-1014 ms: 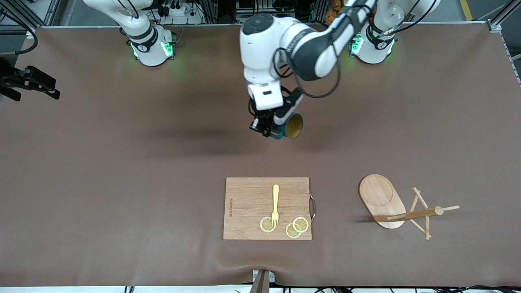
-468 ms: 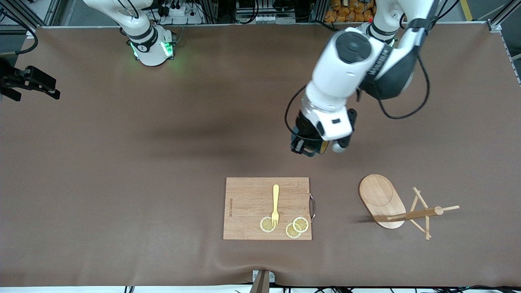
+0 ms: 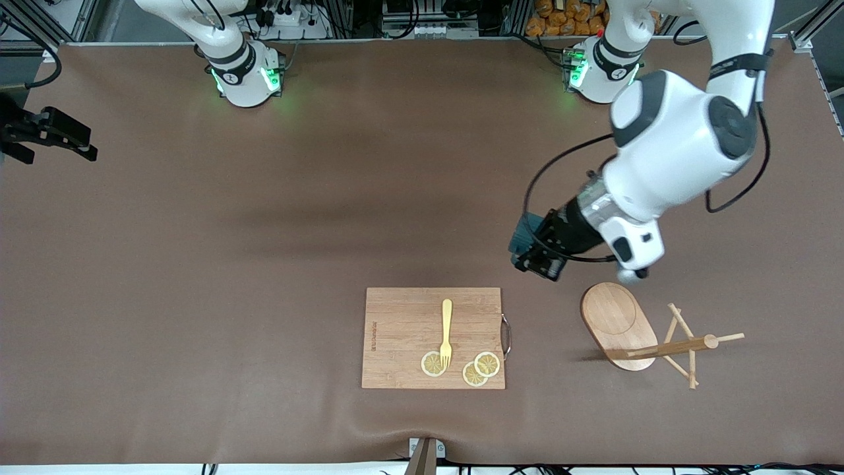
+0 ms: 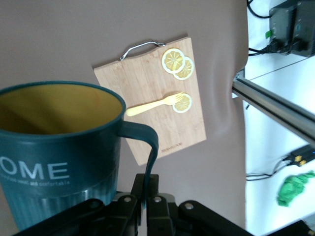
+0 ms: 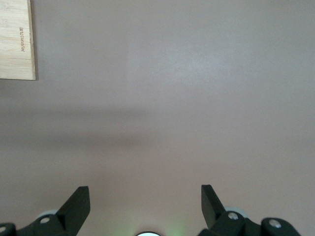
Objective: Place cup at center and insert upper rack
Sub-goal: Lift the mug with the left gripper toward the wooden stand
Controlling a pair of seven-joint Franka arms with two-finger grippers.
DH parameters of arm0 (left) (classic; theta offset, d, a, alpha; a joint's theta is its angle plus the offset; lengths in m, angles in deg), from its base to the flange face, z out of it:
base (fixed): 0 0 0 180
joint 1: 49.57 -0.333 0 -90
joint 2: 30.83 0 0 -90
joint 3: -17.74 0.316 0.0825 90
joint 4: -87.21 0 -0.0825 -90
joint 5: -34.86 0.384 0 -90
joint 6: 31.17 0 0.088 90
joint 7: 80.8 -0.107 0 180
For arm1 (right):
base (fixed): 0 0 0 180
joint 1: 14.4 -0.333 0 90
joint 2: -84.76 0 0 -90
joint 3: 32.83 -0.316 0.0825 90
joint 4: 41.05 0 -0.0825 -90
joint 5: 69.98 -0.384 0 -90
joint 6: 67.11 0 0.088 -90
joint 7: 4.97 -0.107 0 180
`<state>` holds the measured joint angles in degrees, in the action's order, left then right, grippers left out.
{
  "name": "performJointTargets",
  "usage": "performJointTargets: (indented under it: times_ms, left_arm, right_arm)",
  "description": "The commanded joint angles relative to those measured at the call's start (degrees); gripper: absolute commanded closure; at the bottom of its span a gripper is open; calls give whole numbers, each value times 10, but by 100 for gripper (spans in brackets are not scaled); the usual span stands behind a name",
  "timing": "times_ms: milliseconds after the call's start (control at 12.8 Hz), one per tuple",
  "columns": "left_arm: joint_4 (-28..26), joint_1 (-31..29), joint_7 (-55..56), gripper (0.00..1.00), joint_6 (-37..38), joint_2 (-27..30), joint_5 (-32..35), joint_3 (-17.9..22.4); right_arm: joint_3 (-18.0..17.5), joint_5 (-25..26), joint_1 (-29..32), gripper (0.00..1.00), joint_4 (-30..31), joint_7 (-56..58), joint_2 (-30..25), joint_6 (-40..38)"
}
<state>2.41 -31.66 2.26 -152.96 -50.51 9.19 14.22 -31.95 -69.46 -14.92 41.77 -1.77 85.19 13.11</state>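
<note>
- Over the bare worktop (image 3: 264, 251), between the cutting board (image 3: 409, 330) and the upper rack (image 3: 633, 330), the left tool (image 3: 537, 260) hangs clamped on the cup's (image 4: 59, 147) handle.
- Cup: teal, lettered "OME", tan inside; carried in the air, touching nothing else.
- Upper rack: tipped on its side toward the left arm's end, post and pegs lying level.
- Board carries a yellow fork (image 3: 446, 332) and three lemon slices (image 3: 480, 368).
- Right tool (image 5: 145, 204): fingers spread, nothing between them, arm waiting over the worktop.
</note>
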Motion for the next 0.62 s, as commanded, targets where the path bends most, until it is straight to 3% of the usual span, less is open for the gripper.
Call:
performJointTargets:
  times_ms: [0,546]
  left_arm:
    - [-14,-39,-45,100,2,16,-61,-7]
    - [-13,-169,-204,100,113,6,-210,-6]
  right_arm:
    - [1,10,-5,0,0,-1,-3,-2]
    - [1,10,-5,0,0,-1,-3,-2]
